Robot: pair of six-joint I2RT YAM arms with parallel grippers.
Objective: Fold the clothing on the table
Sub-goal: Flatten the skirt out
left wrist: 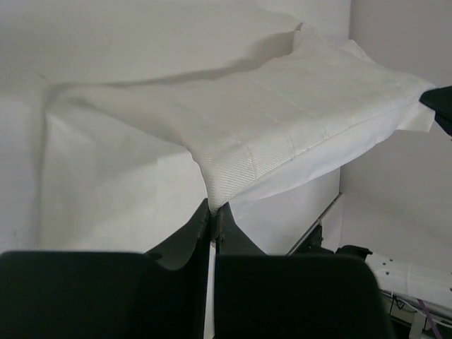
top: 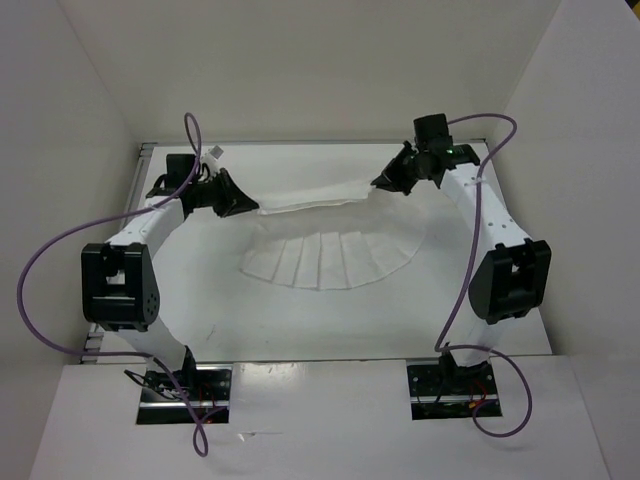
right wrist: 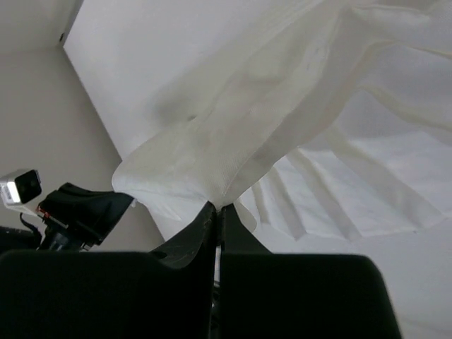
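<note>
White walls box in the white surface [top: 300, 325], and the clothing [top: 330, 250] sits over its far half. Its top edge is strung between the two arms and lifted clear, while the lower part fans out in pleats and rests on the surface. At one top corner the left fingers [left wrist: 200, 224] are pressed together on the fabric. At the opposite corner the right fingers [right wrist: 203, 220] pinch it too, with the cloth bunched up just above them.

This looks like the spreading-out of the clothing, with the raised edge due to go toward the far side. Both arms should travel at the same height and pace so the edge stays level and lightly taut. Pulling them apart risks dragging thin cloth out of a pinch. The resting pleats should act as the anchor and not be dragged along. The bunching on the right may skew the cloth, so the edge needs squaring before the fingers release.
</note>
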